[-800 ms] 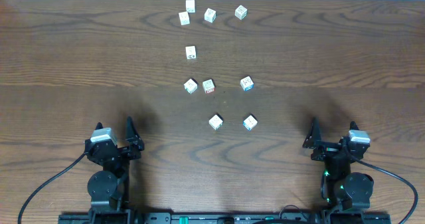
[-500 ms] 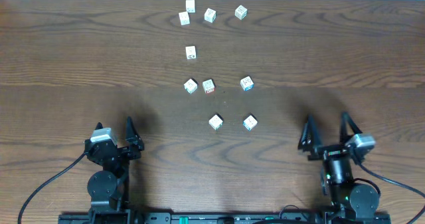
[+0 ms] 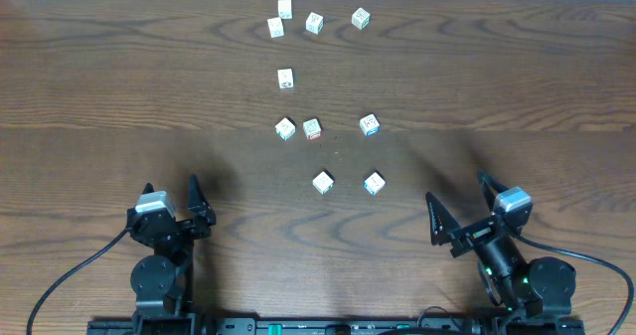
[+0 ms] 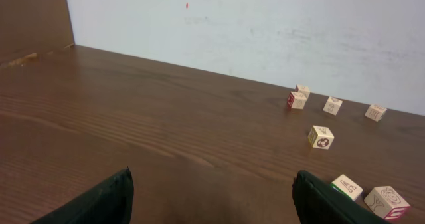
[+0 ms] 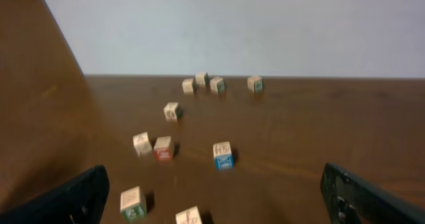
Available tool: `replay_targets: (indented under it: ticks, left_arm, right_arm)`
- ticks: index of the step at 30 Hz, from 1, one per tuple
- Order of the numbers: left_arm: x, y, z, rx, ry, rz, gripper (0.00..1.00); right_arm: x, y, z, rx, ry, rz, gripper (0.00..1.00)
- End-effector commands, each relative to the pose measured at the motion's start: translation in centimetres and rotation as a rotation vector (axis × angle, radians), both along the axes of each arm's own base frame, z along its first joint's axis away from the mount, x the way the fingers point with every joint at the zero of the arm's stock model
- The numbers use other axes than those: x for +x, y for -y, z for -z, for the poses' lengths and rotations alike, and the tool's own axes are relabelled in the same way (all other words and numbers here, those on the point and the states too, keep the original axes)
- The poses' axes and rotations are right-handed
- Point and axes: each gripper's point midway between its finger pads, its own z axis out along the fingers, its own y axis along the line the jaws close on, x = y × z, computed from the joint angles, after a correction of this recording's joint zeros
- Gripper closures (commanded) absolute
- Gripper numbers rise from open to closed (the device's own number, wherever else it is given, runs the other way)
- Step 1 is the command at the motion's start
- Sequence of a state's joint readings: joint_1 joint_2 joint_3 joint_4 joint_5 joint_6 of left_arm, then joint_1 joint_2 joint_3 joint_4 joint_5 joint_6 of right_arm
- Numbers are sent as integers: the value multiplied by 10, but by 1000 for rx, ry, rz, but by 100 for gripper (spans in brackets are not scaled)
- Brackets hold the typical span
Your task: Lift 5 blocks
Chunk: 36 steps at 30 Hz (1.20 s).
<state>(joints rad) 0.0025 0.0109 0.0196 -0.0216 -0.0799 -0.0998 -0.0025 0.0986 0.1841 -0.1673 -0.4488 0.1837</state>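
Several small white blocks with coloured marks lie spread over the wooden table [image 3: 119,86]. The nearest two are a block [image 3: 323,182] and a blue-marked block [image 3: 374,183]. Behind them sit three more blocks [image 3: 285,128] [image 3: 312,128] [image 3: 370,124]. My right gripper [image 3: 457,188] stands open at the front right, turned toward them and holding nothing. In the right wrist view the gripper [image 5: 212,187] frames the nearest blocks [image 5: 133,202] [image 5: 190,217]. At the front left my left gripper [image 3: 171,188] [image 4: 212,184] is open and empty.
One block [image 3: 285,78] lies alone past the middle. A cluster of several blocks [image 3: 314,22] sits near the table's far edge, below a white wall [image 4: 265,31]. Cables run from both arm bases at the front edge.
My right arm has swung left and turned toward the blocks, its open jaws now angled to the upper left. The left arm and all blocks stay put.
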Motion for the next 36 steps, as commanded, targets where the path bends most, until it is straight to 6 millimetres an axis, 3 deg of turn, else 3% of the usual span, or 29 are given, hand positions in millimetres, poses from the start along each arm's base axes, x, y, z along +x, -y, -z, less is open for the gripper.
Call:
replay_targets:
  ticks: [1,18,26,31,36]
  left_arm:
    - [-1,-1,17,15,-57,-5,23]
    - [-1,-1,17,15,-57,-5,23]
    - [-1,-1,17,15,-57,-5,23]
    - [-1,-1,17,15,-57,-5,23]
    - [-1,-1,17,15,-57,-5,23]
  right_arm:
    - [-4,0,2,-54,-19,-8,1]
    - [-7,-4,3,1,-54,-32,1]
    - [-10,-9,-30,-45,58,-64,1]
    - [12,-1,-32,-87,-46,-22,1]
    - [57,-5,-33,-106,-224,-58,1]
